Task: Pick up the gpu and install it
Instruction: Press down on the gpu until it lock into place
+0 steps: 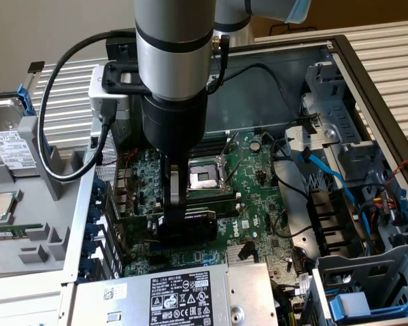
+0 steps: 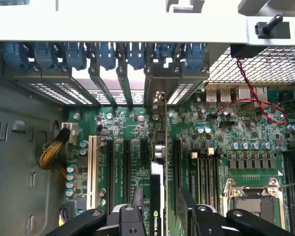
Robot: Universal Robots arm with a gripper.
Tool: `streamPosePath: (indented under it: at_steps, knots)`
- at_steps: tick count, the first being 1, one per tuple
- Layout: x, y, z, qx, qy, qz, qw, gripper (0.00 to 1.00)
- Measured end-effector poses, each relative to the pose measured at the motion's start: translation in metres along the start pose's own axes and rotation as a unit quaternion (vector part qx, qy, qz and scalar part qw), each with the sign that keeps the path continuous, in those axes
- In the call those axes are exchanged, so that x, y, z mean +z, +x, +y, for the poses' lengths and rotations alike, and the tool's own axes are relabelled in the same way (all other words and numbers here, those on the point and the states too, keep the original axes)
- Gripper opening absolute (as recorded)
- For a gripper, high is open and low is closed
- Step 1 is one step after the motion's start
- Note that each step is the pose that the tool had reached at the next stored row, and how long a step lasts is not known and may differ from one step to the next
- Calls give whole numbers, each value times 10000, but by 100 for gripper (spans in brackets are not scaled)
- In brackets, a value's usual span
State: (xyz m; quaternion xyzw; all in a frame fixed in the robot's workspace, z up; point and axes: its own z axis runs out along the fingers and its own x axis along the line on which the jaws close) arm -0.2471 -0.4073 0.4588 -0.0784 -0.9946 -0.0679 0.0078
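Green motherboard (image 2: 137, 123) with its white and black expansion slots (image 2: 92, 169) lies left of and beneath the claw (image 2: 160, 206), whose jaws stand open on either side of the gpu (image 2: 158, 196), edge-on and upright, so its lower edge can meet a slot; CPU socket (image 2: 253, 199) sits to the right

Soft, even room light fills the open computer case (image 1: 326, 75) — bright on the pale slatted desk (image 1: 387, 47), dimmer down on the green motherboard (image 1: 258, 183). The arm (image 1: 173, 68) shows a gentle sheen and shades the board beneath it. In the wrist view the white case edge (image 2: 113, 24) glares — nearly washed out.
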Motion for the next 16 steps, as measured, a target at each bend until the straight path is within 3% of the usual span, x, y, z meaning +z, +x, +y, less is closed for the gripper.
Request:
streamPosePath:
  at_steps: [8,16]
  knots:
    - [0,0,0,0,0,0,10000,11]
    - [0,0,0,0,0,0,10000,11]
